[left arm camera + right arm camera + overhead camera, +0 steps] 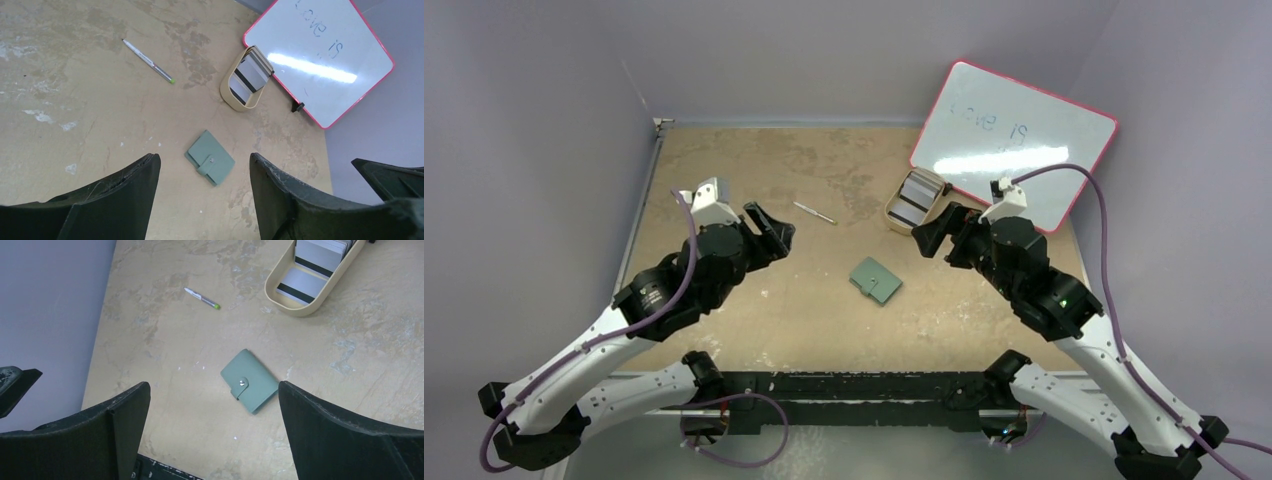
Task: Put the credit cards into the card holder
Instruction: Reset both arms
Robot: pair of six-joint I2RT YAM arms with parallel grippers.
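Note:
The card holder (876, 280), a grey-green wallet snapped shut with a tab, lies flat mid-table; it also shows in the left wrist view (210, 157) and the right wrist view (249, 381). The credit cards (916, 192), greyish-white with dark bands, stand stacked in a beige oval tray (895, 217); they also show in the left wrist view (250, 75) and the right wrist view (315, 260). My left gripper (776, 230) is open and empty, left of the holder. My right gripper (932, 232) is open and empty, just below the tray.
A pink-edged whiteboard (1014, 145) leans at the back right, touching the tray. A white pen with a green tip (814, 212) lies at the back centre. The table's near edge (844, 375) runs just above the arm bases.

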